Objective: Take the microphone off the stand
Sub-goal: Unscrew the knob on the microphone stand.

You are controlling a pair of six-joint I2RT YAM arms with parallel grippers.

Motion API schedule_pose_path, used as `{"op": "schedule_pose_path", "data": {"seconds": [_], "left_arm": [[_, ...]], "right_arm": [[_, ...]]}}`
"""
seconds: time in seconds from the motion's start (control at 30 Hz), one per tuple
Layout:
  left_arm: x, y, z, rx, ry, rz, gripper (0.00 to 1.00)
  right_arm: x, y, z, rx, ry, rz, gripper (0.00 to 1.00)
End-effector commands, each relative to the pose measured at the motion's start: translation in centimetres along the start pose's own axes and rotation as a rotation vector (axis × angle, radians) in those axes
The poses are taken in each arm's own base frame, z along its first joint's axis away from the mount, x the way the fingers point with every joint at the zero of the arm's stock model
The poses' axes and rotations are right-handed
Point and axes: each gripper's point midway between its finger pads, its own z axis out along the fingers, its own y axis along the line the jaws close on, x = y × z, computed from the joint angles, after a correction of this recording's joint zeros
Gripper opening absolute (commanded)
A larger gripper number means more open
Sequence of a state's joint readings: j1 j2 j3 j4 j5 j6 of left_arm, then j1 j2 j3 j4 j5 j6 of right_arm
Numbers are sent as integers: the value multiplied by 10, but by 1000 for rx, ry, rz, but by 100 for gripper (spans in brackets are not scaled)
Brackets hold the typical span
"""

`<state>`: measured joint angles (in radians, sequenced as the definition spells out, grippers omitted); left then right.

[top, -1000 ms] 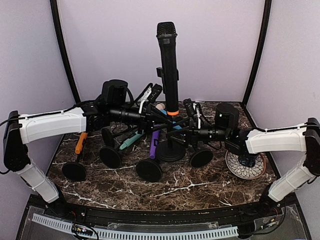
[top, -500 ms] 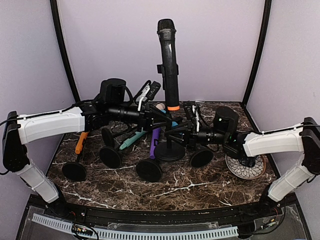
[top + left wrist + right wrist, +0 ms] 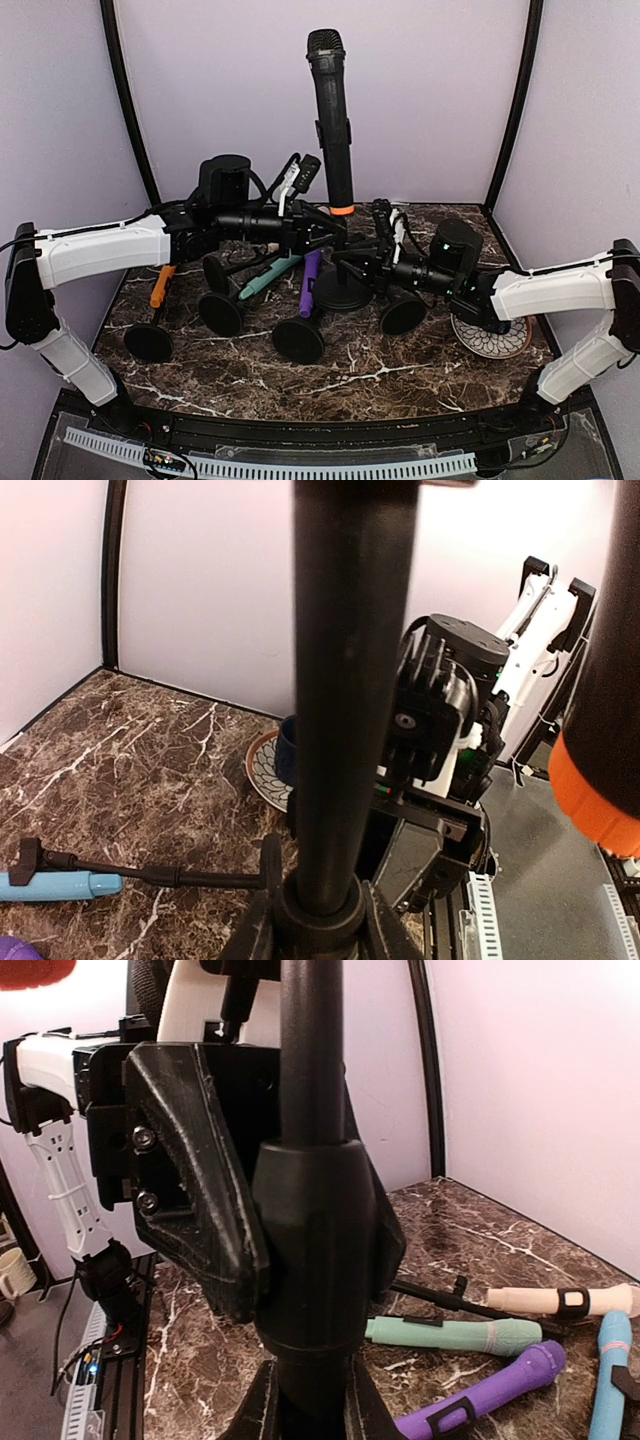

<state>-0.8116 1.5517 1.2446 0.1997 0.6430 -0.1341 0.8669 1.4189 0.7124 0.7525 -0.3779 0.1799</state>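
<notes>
The black microphone (image 3: 331,120) with an orange ring at its lower end stands upright in the clip of the black stand (image 3: 340,297) at the middle of the table. My left gripper (image 3: 318,228) is shut on the stand's pole (image 3: 345,680) just below the microphone. My right gripper (image 3: 350,265) is shut on the same pole lower down, just below its thick collar (image 3: 315,1250). In the left wrist view the orange ring (image 3: 598,790) hangs at the right. In the right wrist view the left gripper's fingers (image 3: 190,1170) sit just above mine.
Several other stands lie tipped around the upright one, with round black bases (image 3: 298,340) toward the front. Their microphones are orange (image 3: 160,285), teal (image 3: 455,1335), purple (image 3: 480,1395), cream (image 3: 560,1300) and blue (image 3: 608,1375). A patterned plate (image 3: 490,338) lies at the right.
The right gripper has barely moved and is still shut on the stand's pole. The microphone has shifted slightly left and up in the top view. The left gripper keeps its hold.
</notes>
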Motion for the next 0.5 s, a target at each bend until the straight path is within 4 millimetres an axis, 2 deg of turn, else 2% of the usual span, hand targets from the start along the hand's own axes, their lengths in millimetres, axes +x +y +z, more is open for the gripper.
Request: {"op": "schedule_pose_path", "data": {"seconds": [0.0, 0.3, 0.47], "left_arm": [[-54, -6, -17, -40, -177, 60, 0], [-46, 30, -14, -240, -182, -24, 0], [-42, 36, -8, -295, -189, -70, 0]], "right_arm": [[-22, -33, -6, 210, -78, -89, 0], [-33, -59, -2, 405, -127, -130, 0], [-38, -67, 0, 479, -186, -104, 0]]}}
